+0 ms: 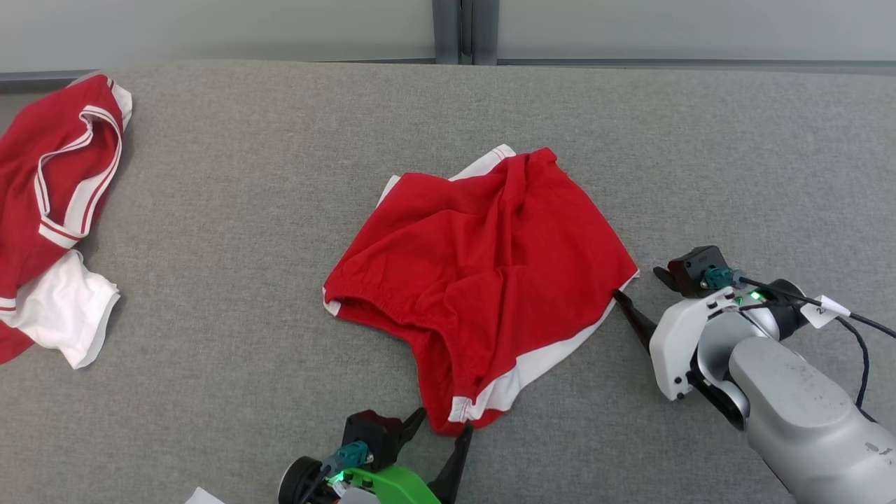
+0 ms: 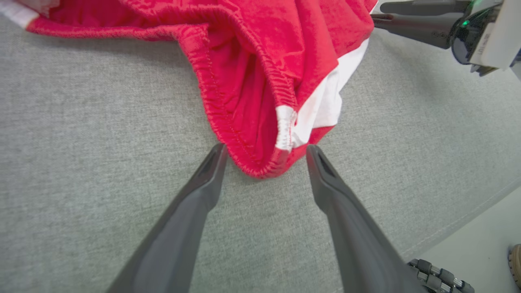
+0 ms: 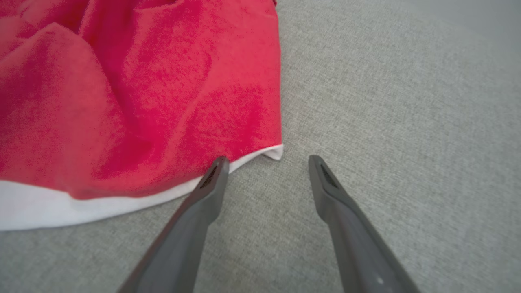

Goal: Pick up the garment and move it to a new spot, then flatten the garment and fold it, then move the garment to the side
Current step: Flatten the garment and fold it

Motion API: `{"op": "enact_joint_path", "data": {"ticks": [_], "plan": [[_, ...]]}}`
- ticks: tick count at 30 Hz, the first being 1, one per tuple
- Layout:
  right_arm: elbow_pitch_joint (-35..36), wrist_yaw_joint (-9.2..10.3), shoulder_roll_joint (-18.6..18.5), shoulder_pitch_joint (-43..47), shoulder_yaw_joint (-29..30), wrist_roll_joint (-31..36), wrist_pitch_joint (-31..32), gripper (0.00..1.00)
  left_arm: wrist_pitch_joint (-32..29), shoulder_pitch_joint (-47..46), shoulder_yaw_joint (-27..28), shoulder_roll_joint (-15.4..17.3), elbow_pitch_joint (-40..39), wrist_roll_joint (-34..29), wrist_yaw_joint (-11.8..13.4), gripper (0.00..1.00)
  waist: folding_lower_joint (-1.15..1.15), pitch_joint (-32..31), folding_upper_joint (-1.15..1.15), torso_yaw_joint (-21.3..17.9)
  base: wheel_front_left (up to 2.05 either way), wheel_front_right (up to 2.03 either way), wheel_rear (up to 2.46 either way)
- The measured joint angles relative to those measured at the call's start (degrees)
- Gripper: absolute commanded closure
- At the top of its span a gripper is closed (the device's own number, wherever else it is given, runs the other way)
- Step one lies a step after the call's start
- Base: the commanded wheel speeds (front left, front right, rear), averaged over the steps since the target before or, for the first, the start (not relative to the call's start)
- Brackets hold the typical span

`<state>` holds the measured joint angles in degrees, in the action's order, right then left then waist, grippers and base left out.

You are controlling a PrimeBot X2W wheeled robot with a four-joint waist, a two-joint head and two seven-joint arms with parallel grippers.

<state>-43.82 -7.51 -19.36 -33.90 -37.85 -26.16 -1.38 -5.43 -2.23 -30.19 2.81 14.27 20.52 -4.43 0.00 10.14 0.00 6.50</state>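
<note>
The garment [image 1: 483, 273] is a pair of red shorts with white trim, lying crumpled in the middle of the grey table [image 1: 266, 161]. My left gripper [image 1: 439, 432] stands open at its near corner. In the left wrist view the elastic waistband corner of the garment [image 2: 260, 101] pokes in between the two fingertips of the left gripper [image 2: 265, 158]. My right gripper [image 1: 647, 295] is open at the garment's right corner. In the right wrist view the left fingertip [image 3: 217, 169] touches the white hem of the garment [image 3: 142, 101], and the corner lies just ahead of the right gripper [image 3: 268, 162].
A second red and white garment [image 1: 56, 203] lies bunched at the table's far left edge. The right gripper's fingers [image 2: 411, 20] show at the top right of the left wrist view. The table's near edge and pale floor [image 2: 480, 240] lie to my lower right there.
</note>
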Motion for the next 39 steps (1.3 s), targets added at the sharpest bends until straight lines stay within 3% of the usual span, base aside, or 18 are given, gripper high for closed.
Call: {"op": "enact_joint_path", "data": {"ticks": [6, 9, 12, 19, 24, 25, 26, 28, 30, 32, 33, 34, 35, 36, 37, 39], "plan": [[-2.13, 0.00, 0.23, -2.49, -0.47, -1.29, -2.78, 0.00, 1.24, -1.79, -0.73, 0.00, 1.85, 0.36, 0.40, 0.01, 0.00, 1.06, 0.00, 0.20, 0.00, 0.00, 0.00], [-3.10, 0.01, 0.45, -3.24, -1.26, -1.89, -3.27, 0.00, 1.87, -2.46, -1.12, 0.00, 2.50, 0.71, 0.41, 0.09, 0.00, 1.40, 0.00, 0.40, 0.00, 0.00, 0.00], [-3.96, 0.01, 0.68, -3.50, -2.42, -2.53, -3.61, 0.00, 2.38, -2.91, -1.56, 0.00, 3.02, 0.81, 0.51, 0.11, 0.00, 1.55, 0.00, 0.56, 0.00, 0.00, 0.00], [-5.53, 0.01, 1.02, -4.06, -4.42, -4.55, -4.77, 0.00, 2.53, -3.46, -2.47, 0.01, 0.98, 0.60, 0.89, 0.09, 0.00, 1.22, 0.00, 0.50, 0.00, 0.00, 0.00], [-6.45, 0.01, 0.93, -4.94, -5.64, -5.57, -5.30, 0.00, 1.43, -3.75, -3.18, 0.07, -0.42, 0.86, 0.89, 0.20, 0.00, 1.69, 0.00, 0.51, 0.00, 0.00, 0.00], [-6.55, 0.01, 0.92, -5.25, -5.89, -5.75, -5.37, 0.00, 1.27, -3.91, -3.28, 0.13, -0.36, 0.86, 0.90, 0.26, 0.00, 1.90, 0.00, 0.49, 0.00, 0.00, 0.00], [-6.61, 0.01, 0.93, -5.51, -6.11, -5.95, -5.54, 0.00, 1.01, -3.99, -3.32, 0.13, -0.31, 0.93, 0.89, 0.46, 0.00, 2.09, 0.00, 0.46, 0.00, 0.00, 0.00], [-6.73, 0.01, 0.99, -6.03, -6.77, -6.36, -5.63, 0.00, 0.58, -4.11, -3.59, 0.13, 0.22, 1.38, 0.87, 0.68, 0.00, 2.53, 0.00, 0.38, 0.00, 0.00, 0.00], [-6.81, 0.01, 1.08, -6.44, -7.38, -7.14, -5.58, 0.00, 0.36, -4.33, -3.83, 0.13, 0.98, 1.58, 0.66, 1.00, 0.00, 2.89, 0.00, 0.29, 0.00, 0.00, 0.00], [-6.87, 0.01, 1.16, -6.62, -8.14, -8.26, -5.16, 0.00, 0.46, -4.56, -3.85, 0.16, 1.78, 1.65, 0.56, 1.00, 0.00, 3.20, 0.00, 0.17, 0.00, 0.00, 0.00], [-6.83, 0.01, 1.14, -6.69, -8.45, -8.70, -5.03, 0.06, 0.45, -4.68, -3.85, 0.18, 2.15, 1.75, 0.53, 1.00, 0.00, 3.29, 0.00, 0.12, 0.00, 0.00, 0.00], [-6.69, 0.01, 1.11, -6.70, -8.96, -9.32, -4.75, 0.52, 0.45, -4.81, -3.90, 0.19, 2.56, 1.90, 0.41, 1.00, 0.00, 3.35, 0.00, 0.07, 0.00, 0.00, 0.00], [-6.45, 0.04, 1.08, -6.70, -9.60, -9.80, -4.48, 0.60, 0.48, -4.91, -3.88, 0.18, 2.87, 2.08, 0.40, 1.00, 0.00, 3.31, 0.00, 0.03, 0.00, 0.00, 0.00], [-6.05, 0.04, 0.96, -6.69, -10.26, -10.49, -4.24, 0.88, 0.57, -4.92, -3.81, 0.18, 3.14, 2.25, 0.40, 1.00, 0.00, 3.24, 0.00, -0.05, 0.00, 0.00, 0.00], [-5.76, 0.03, 0.92, -6.64, -10.55, -11.28, -4.22, 1.00, 0.73, -4.92, -3.78, 0.19, 3.37, 2.34, 0.40, 1.00, 0.00, 3.19, 0.00, -0.14, 0.00, 0.00, 0.00], [-4.69, 0.01, 0.76, -6.14, -11.25, -13.58, -3.69, 1.00, 0.90, -4.88, -3.46, 0.16, 3.94, 3.48, 0.52, 1.00, 0.00, 2.98, 0.00, -0.37, 0.00, 0.00, 0.00]]}}
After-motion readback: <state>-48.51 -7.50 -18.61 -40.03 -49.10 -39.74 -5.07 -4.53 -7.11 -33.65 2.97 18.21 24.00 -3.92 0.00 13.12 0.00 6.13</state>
